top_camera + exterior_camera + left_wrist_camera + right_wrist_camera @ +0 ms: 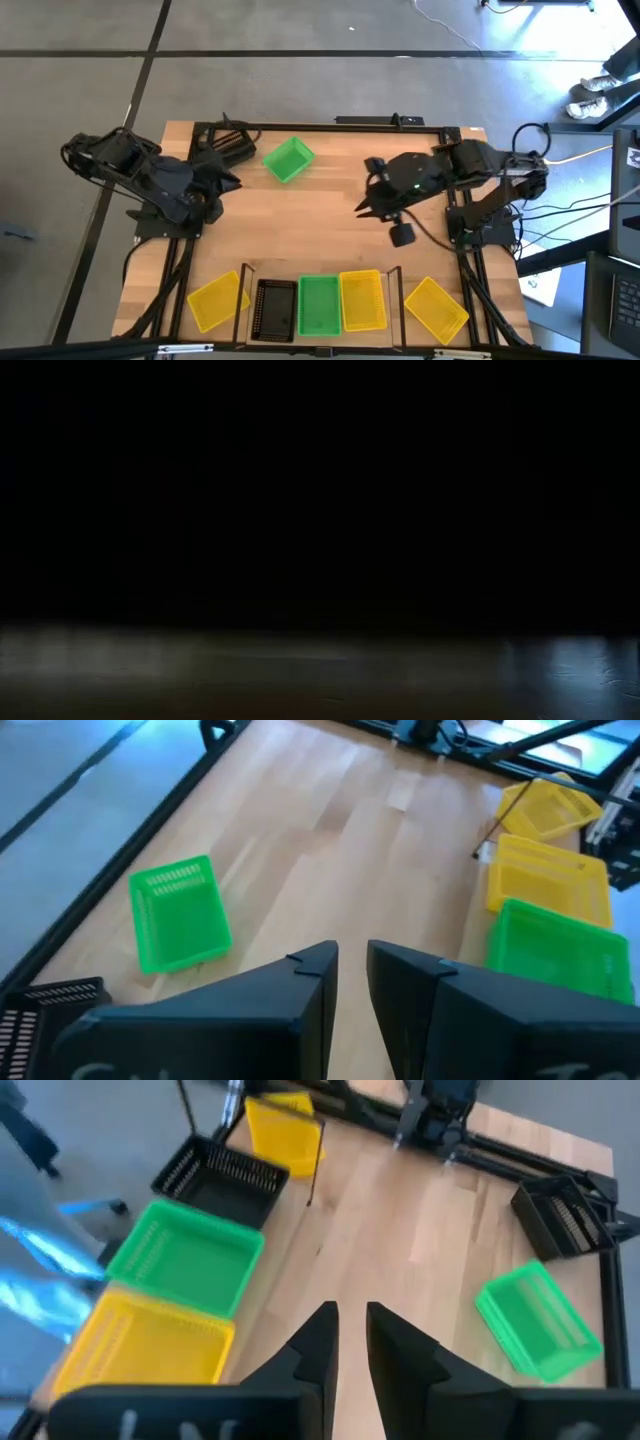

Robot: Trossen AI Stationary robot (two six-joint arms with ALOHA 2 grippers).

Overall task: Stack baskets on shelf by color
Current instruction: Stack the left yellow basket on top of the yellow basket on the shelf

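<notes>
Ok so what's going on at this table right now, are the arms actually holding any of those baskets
No, neither arm holds a basket. The left gripper and right gripper hover over bare table, each with a narrow gap between its fingers. On the shelf stand black, green and yellow baskets side by side. A loose green basket and another black basket lie at the far edge, and two yellow ones flank the shelf.

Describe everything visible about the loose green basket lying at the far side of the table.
The loose green basket is a small, bright green rectangular tub that looks like plastic, with slotted, perforated walls and an open top. It sits upright and empty on the bare wooden tabletop, turned at an angle to the table edges, well away from the shelf. It lies between the two arms; nothing touches it. A black basket sits nearby in the corner.
</notes>
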